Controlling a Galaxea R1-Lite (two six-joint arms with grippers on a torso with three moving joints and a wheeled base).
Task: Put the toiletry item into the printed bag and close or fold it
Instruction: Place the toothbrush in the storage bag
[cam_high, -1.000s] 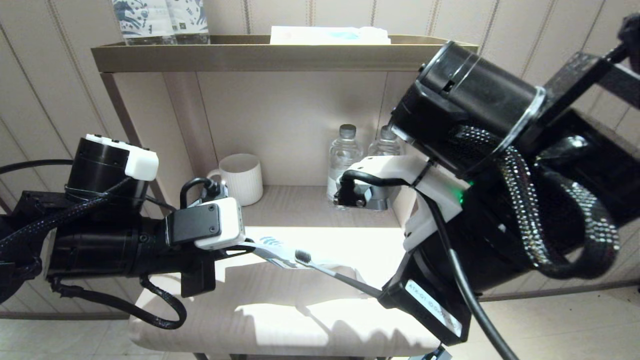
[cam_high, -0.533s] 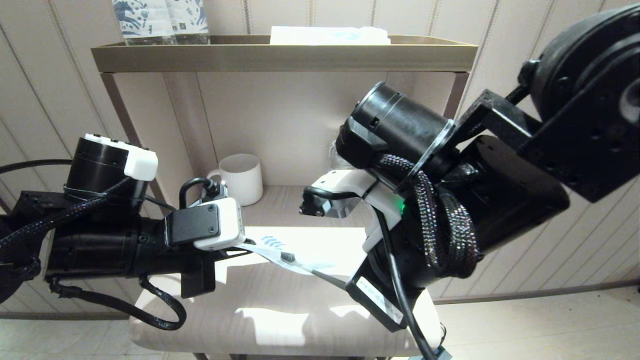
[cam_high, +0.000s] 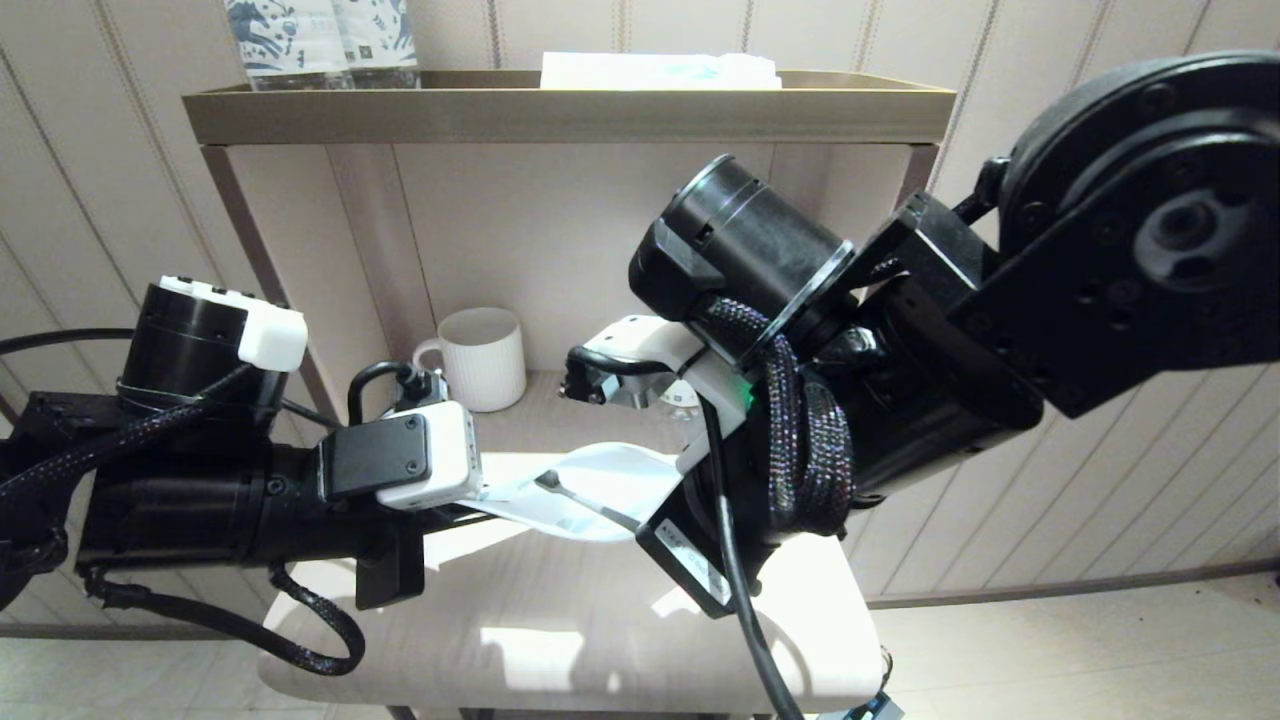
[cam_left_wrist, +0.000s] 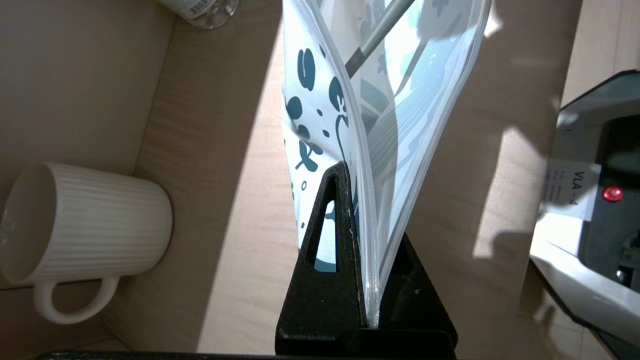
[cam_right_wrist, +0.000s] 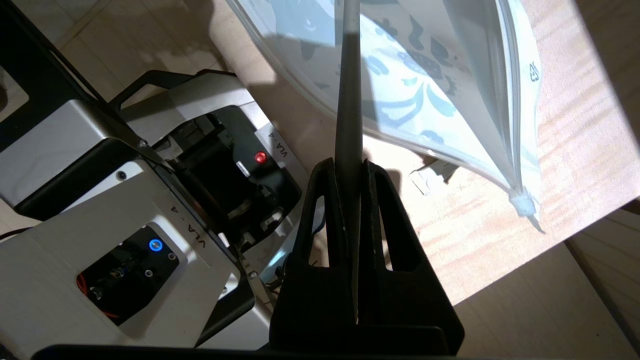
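**Now: toothbrush head at the mouth of the bag**

Now the left pincer (cam_left_wrist: 367, 280) is clamped on one edge of the printed bag (cam_high: 600, 490), holding it up above the pale wooden shelf (cam_high: 560, 640) of the open cabinet, over the middle of that surface. The bag's mouth gapes towards the right arm, and its blue flowers and squiggles show on the outer face in the left wrist view (cam_left_wrist: 320, 125).

Opposite it, the right pincer (cam_right_wrist: 352, 200) is squeezed together on the handle of the toothbrush (cam_high: 580, 500). Its grey shaft runs straight out from between the fingers (cam_right_wrist: 320, 210) and into the open top of the bag; in the head view the small dark bristle head sits inside the bag's white mouth, towards the left arm. The left wrist view shows the shaft (cam_left_wrist: 375, 37) passing between the bag's two walls.

A ribbed white mug (cam_high: 485, 355) stands at the back left corner of the shelf, handle to the left, well apart from the bag. Behind the right arm the base of a clear bottle (cam_left_wrist: 207, 10) is partly hidden. On the cabinet's top shelf (cam_high: 560, 110) stand two bottles with blue-print labels (cam_high: 320, 40) at the left end, and a flat white-and-blue packet (cam_high: 660, 70) lies near the middle.
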